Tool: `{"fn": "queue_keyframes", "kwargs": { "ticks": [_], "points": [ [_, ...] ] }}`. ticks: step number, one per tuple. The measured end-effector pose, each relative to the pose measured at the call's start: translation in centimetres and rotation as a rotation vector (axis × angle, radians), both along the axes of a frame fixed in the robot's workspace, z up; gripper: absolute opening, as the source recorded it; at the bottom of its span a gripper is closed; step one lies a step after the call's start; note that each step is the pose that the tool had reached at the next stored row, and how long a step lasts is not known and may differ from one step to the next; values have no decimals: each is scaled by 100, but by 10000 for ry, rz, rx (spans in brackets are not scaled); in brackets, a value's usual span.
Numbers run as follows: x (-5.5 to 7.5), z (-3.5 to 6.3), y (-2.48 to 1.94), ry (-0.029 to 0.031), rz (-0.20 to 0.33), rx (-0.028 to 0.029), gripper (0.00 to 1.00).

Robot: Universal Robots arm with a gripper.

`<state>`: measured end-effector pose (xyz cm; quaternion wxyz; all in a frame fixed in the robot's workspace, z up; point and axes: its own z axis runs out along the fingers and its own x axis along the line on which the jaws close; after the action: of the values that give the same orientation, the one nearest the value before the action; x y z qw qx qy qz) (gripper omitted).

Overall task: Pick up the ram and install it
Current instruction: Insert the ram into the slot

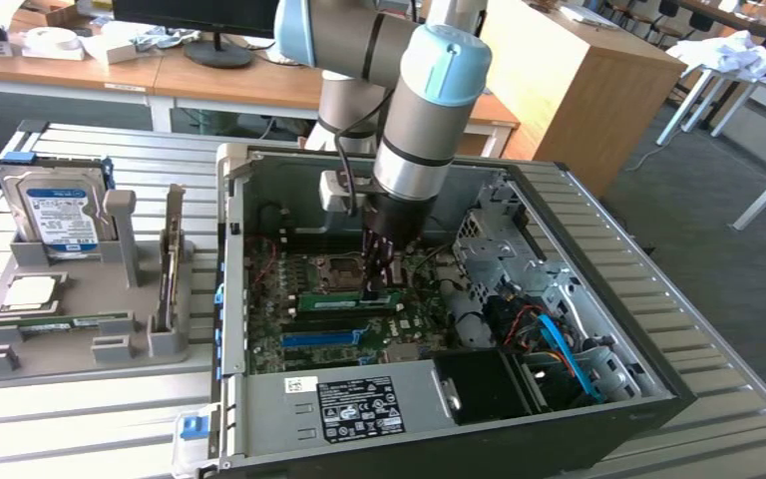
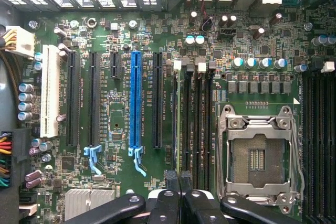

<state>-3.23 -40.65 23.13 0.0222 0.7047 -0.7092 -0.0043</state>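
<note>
Slatted metal counter (image 1: 77,419) with an open computer case (image 1: 227,249) on it, the arm reaching down inside.
The end effector (image 1: 380,283) is closed. The ram (image 1: 343,297) stands on edge in a motherboard slot directly beneath its tips, apparently touching. Its long axis runs level under them, and I cannot tell if it is pinched.

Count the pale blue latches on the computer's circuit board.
2. One latch sits at the end of a black slot; the other at the end of the blue slot. More may be hidden under the gripper.
</note>
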Motion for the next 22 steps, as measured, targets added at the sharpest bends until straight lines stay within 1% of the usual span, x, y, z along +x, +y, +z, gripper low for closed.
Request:
{"fn": "queue_keyframes", "kwargs": {
  "ticks": [7, 22],
  "points": [
    [0, -8, 0, 0, 0, -1, 11],
    [0, -58, 0, 0, 0, -1, 11]
  ]
}}
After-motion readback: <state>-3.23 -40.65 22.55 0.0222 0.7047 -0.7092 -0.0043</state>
